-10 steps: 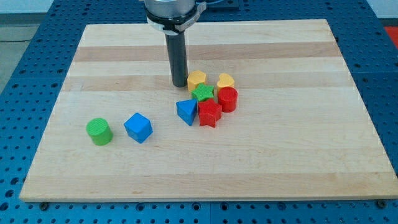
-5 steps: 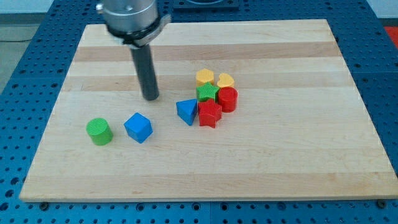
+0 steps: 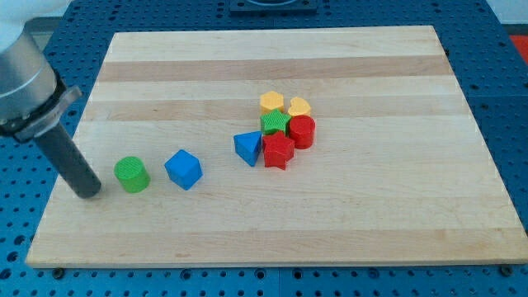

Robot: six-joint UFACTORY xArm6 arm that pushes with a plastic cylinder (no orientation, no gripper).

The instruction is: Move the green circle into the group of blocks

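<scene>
The green circle (image 3: 132,174) is a short green cylinder at the board's lower left. My tip (image 3: 87,194) rests on the board just to its left, a small gap between them. The rod slants up toward the view's top left. The group of blocks sits at about the board's centre: a yellow block (image 3: 271,102), a yellow heart (image 3: 299,106), a green block (image 3: 275,124), a red cylinder (image 3: 302,131), a red star-like block (image 3: 278,151) and a blue triangle (image 3: 247,148).
A blue cube (image 3: 183,169) lies between the green circle and the group. The wooden board (image 3: 396,206) sits on a blue perforated table; its left edge is close behind my tip.
My tip has swept from beside the group, across the board toward the view's lower left, and now stands left of the green circle. The yellow block and the green block have moved slightly to the right.
</scene>
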